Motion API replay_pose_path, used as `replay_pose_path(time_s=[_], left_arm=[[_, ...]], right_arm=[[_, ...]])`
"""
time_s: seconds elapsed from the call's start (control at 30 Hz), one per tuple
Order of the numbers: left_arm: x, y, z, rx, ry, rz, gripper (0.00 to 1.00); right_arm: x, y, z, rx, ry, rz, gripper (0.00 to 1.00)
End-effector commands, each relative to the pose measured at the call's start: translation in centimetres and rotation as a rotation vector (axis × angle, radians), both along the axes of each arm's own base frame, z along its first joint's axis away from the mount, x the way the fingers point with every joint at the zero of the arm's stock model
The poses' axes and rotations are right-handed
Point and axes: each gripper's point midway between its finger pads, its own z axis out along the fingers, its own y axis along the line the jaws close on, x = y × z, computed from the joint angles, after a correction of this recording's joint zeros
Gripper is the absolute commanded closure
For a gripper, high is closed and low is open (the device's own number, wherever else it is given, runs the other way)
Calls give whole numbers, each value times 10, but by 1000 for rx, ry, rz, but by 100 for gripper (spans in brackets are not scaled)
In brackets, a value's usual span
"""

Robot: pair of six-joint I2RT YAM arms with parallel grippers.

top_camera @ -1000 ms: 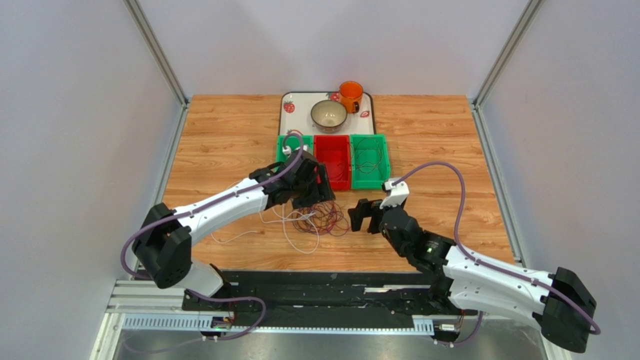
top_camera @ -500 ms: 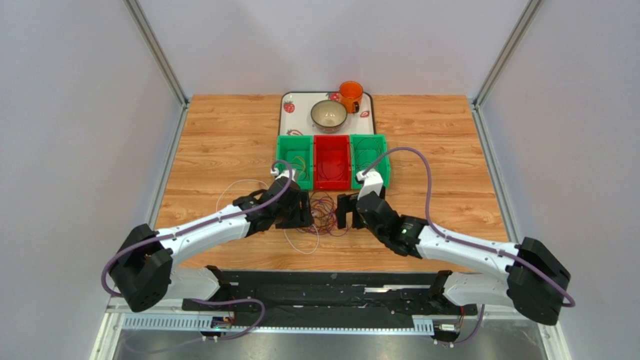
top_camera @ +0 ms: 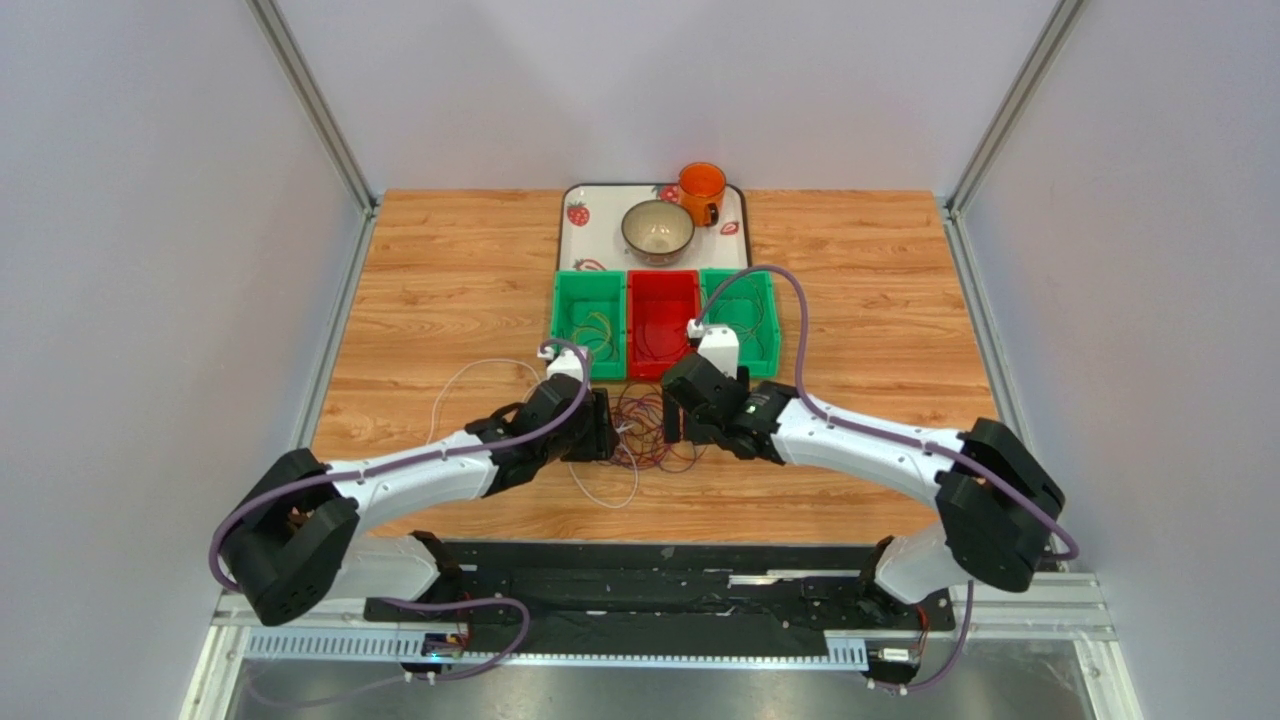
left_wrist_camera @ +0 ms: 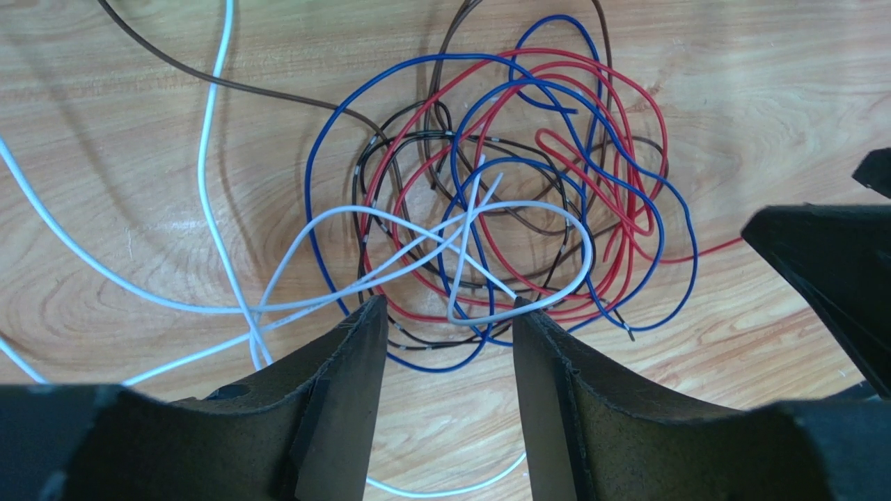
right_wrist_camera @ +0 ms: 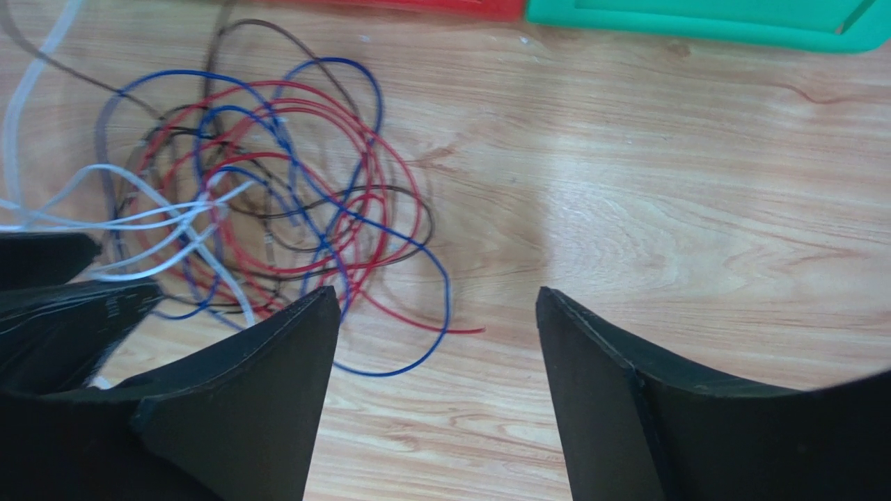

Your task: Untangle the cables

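The cables (top_camera: 649, 428) lay in one knot at 6 o'clock from the red bin (top_camera: 663, 321), with red, blue, black and white loops all crossed, so untangling looked unfinished. The left gripper (left_wrist_camera: 448, 313) at the knot's 9 o'clock and the right gripper (right_wrist_camera: 436, 297) at its 3 o'clock both stood open, gripping nothing.

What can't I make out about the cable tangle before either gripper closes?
- Top external: the cables are too small to trace crossings; the left gripper and right gripper cover their sides.
- Left wrist: the white cable leaves the left and top edges; its course beyond them is unseen.
- Right wrist: the tangle's left part sits behind the left gripper's fingers.
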Motion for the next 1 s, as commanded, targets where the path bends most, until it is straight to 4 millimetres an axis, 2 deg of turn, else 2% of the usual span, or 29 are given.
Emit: replay_pose_path(time_s=[0.0,0.13,0.47,0.6,0.97], left_arm=[[13,-10,11,-22,-54,8,44],[14,-9,9,-24,-55,17,45],[15,-12,6,-15,-41,15,47],[16,-13,4,-3,-30,15,49],[18,-17,3,7,-32,17,50]], right_arm=[[5,-12,-12,-56,70,10,26],[16,-18,-20,-50,112,54,31],[9,2,-34,-31,182,220,36],[9,2,-43,-52,211,224,38],[14,4,-54,-95,244,209,51]])
